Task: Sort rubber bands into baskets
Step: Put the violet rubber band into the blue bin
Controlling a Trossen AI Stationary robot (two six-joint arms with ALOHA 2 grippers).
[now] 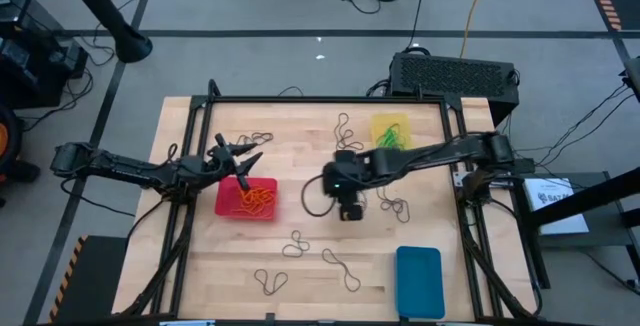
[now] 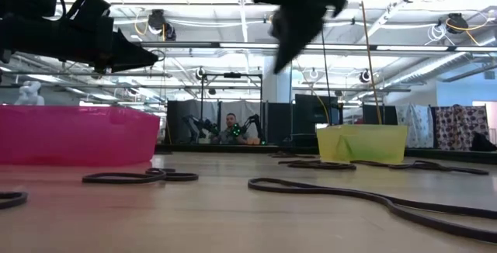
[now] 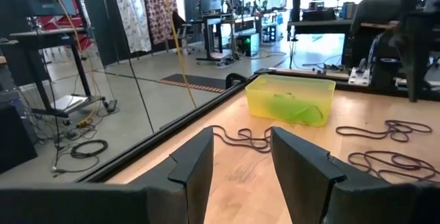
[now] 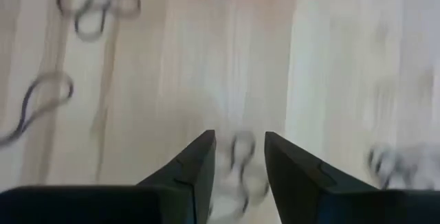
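Because the dark rubber bands (image 1: 340,264) lie limp and light, the right gripper (image 4: 239,159), parted and empty, should pinch one strand.

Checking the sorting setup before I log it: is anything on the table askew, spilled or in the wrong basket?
Nothing looks spilled or damaged. The red basket holds orange bands, the yellow basket green ones, and the blue basket looks empty. Dark rubber bands lie loose on the table, unsorted.
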